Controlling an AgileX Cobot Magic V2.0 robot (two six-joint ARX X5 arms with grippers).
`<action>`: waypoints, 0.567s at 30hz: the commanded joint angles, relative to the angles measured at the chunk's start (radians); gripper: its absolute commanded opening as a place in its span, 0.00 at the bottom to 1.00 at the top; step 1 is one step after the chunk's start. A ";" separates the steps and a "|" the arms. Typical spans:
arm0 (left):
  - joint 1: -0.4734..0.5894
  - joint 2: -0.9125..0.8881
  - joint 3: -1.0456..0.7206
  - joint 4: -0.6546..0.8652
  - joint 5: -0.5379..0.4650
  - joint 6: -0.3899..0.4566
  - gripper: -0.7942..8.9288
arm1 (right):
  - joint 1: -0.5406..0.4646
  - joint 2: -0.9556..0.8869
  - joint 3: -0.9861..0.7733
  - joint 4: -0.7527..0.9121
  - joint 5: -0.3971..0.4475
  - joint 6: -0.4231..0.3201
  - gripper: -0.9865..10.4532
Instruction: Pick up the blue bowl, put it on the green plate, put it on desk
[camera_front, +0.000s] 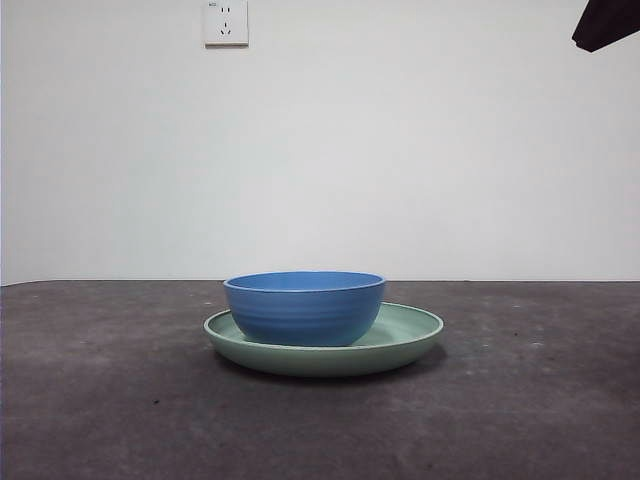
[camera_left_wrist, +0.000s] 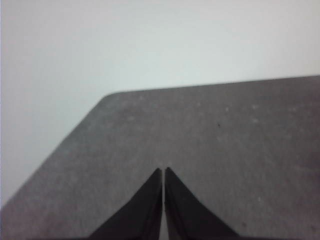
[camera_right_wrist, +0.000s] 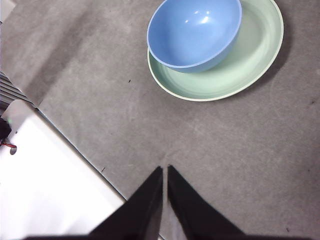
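- Nearest the front camera lies bare tabletop (camera_front: 120, 400), dark grey and mottled.
- Beyond it, the green plate (camera_front: 405, 335) sits flat on the tabletop, with the blue bowl (camera_front: 305, 305) upright on it, mouth up, off-centre towards one side of the plate.
- Both are round, so neither shows a long axis.
- The bowl's wall hides where it meets the plate.
- The right gripper (camera_right_wrist: 165, 172) hangs above bare tabletop, well apart from the bowl, fingers closed with only a slit between them.
- The left gripper (camera_left_wrist: 163, 174) hovers near a tabletop corner, fingers likewise closed and empty.
- A wall socket (camera_front: 225, 22) shows behind; a black tip (camera_front: 607, 22) is cut off at a top corner.
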 joint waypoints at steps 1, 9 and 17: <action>0.001 -0.022 -0.028 0.001 -0.003 -0.024 0.09 | 0.006 0.007 0.018 0.010 -0.001 -0.011 0.09; 0.001 -0.062 -0.060 -0.042 -0.003 -0.029 0.09 | 0.006 0.007 0.018 0.010 -0.001 -0.011 0.09; 0.001 -0.062 -0.068 -0.120 -0.002 -0.090 0.09 | 0.006 0.007 0.018 0.010 -0.001 -0.011 0.09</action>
